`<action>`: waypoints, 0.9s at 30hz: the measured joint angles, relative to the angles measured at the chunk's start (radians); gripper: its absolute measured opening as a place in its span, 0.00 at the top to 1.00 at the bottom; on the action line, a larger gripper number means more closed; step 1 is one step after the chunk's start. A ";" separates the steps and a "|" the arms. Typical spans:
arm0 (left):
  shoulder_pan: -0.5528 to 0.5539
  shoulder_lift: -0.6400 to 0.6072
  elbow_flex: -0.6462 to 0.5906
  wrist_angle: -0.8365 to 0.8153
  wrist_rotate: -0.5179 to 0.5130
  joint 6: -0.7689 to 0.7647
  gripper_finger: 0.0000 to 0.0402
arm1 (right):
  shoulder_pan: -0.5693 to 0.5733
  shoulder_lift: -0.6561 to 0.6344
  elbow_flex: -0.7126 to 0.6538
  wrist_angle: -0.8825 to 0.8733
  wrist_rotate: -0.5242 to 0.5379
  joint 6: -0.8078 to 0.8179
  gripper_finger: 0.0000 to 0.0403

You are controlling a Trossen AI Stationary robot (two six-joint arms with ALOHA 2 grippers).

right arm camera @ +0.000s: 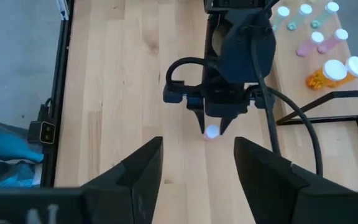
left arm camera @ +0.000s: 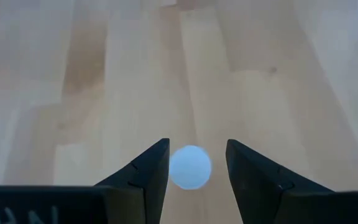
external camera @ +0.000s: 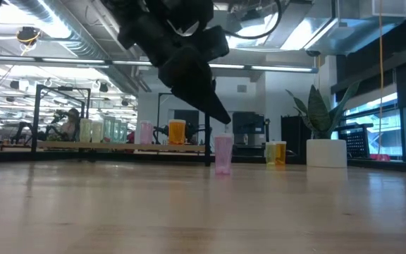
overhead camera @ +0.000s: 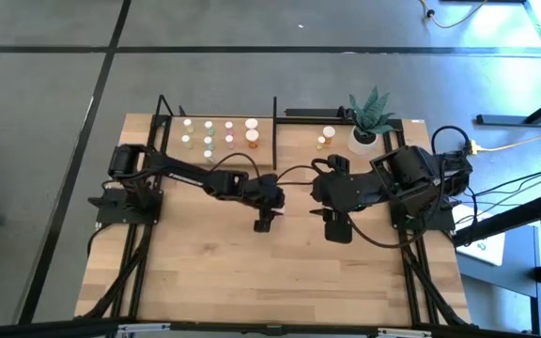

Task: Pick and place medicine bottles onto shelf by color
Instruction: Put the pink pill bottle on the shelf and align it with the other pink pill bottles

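The left gripper point(overhead camera: 264, 224) hangs over the middle of the table point(overhead camera: 205, 282), pointing down at a small pink bottle point(external camera: 223, 155) with a white cap. The bottle stands upright on the bare wood, well short of the shelf point(overhead camera: 172, 131). From the left wrist the white cap point(left arm camera: 190, 167) sits right between the two dark fingers point(left arm camera: 148, 171), with a sliver of wood showing on each side, so the jaws are partly open around it and not pressing on it. From table height the finger tips come down just beside the cap, above the pink body. Whether they touch it I cannot tell.

The right gripper point(overhead camera: 336, 228) waits near the left one, over the table toward the right side, with its jaws apart and nothing between them. Its wrist camera looks across at the left gripper point(right arm camera: 213, 124) and the cap point(right arm camera: 211, 132) under it.

The shelf lies at the far left part of the table. On it stand rows of small bottles point(overhead camera: 219, 133): pale or white ones, green ones, pink ones and two larger orange ones point(overhead camera: 252, 139) at the end nearest the upright bar. Each keeps its white cap on; what is inside them I cannot tell.

Past the bar, off the shelf, one more orange bottle and a smaller yellow one stand on the table beside a white pot point(overhead camera: 364, 141) with a spiky green plant point(overhead camera: 372, 111) in it.
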 joint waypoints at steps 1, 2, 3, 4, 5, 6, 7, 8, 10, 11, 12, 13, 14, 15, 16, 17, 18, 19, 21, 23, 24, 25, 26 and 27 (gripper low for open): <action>0.002 0.000 0.000 0.001 0.016 -0.008 0.62 | 0.000 0.000 0.000 -0.001 0.000 0.000 0.51; 0.002 0.000 0.000 0.001 0.026 -0.021 0.62 | 0.000 0.000 0.000 -0.002 0.000 0.000 0.51; 0.002 0.000 0.000 0.000 0.029 -0.026 0.62 | 0.000 0.000 0.000 -0.002 0.000 -0.001 0.51; 0.002 0.000 0.000 0.000 0.029 -0.031 0.62 | 0.000 0.000 0.000 -0.002 0.000 -0.004 0.51; 0.002 0.000 0.000 0.001 0.029 -0.034 0.62 | 0.000 0.000 0.000 -0.002 0.000 -0.004 0.51; 0.002 0.000 0.000 0.001 0.030 -0.035 0.62 | 0.000 0.000 0.000 -0.002 0.000 -0.001 0.51; 0.002 0.000 0.000 0.000 0.030 -0.035 0.62 | 0.000 0.000 0.000 0.000 0.000 0.000 0.51; 0.001 0.000 0.000 0.000 0.030 -0.036 0.62 | 0.000 0.000 0.000 0.003 0.000 0.000 0.51; 0.002 0.000 0.000 0.000 0.031 -0.037 0.62 | 0.000 0.001 0.000 0.010 0.000 -0.001 0.51; 0.002 0.000 0.000 0.000 0.031 -0.038 0.62 | 0.000 0.001 0.000 0.014 0.000 -0.001 0.51; 0.002 0.000 0.000 0.000 0.031 -0.038 0.62 | 0.000 0.001 -0.001 0.020 0.000 0.000 0.51; 0.002 0.000 0.000 0.000 0.030 -0.041 0.62 | 0.000 0.001 -0.001 0.025 0.000 -0.001 0.51; 0.002 0.000 0.000 0.000 0.030 -0.047 0.62 | 0.000 0.001 -0.001 0.030 0.000 -0.001 0.51; 0.002 0.000 0.000 0.000 0.030 -0.051 0.62 | 0.000 0.001 -0.001 0.035 0.000 -0.002 0.51; 0.002 0.000 0.000 0.000 0.030 -0.052 0.62 | 0.000 0.001 -0.001 0.039 0.000 -0.001 0.51; 0.002 0.000 0.000 0.000 0.030 -0.052 0.62 | 0.000 0.001 -0.001 0.043 0.000 -0.001 0.51; 0.002 0.000 0.000 0.000 0.030 -0.052 0.62 | 0.000 0.001 -0.001 0.049 0.000 -0.001 0.51; 0.002 0.000 0.000 0.000 0.029 -0.052 0.62 | 0.000 0.001 -0.001 0.056 0.000 -0.001 0.51; 0.002 0.000 0.000 -0.002 0.022 -0.052 0.62 | 0.000 0.001 -0.001 0.061 0.000 -0.002 0.51; 0.003 0.000 0.000 -0.007 0.016 -0.052 0.62 | 0.000 0.001 -0.001 0.062 0.000 -0.001 0.51; 0.008 -0.001 0.000 -0.011 0.013 -0.052 0.62 | 0.000 0.001 -0.001 0.064 0.000 -0.001 0.51; 0.012 -0.001 0.000 -0.011 0.013 -0.056 0.62 | 0.000 0.001 -0.001 0.066 0.000 -0.001 0.51; 0.016 -0.001 0.000 -0.011 0.013 -0.066 0.62 | 0.000 0.001 -0.001 0.066 0.000 -0.002 0.51; 0.020 -0.001 0.000 -0.012 0.015 -0.070 0.62 | 0.000 0.001 -0.001 0.066 0.000 -0.002 0.51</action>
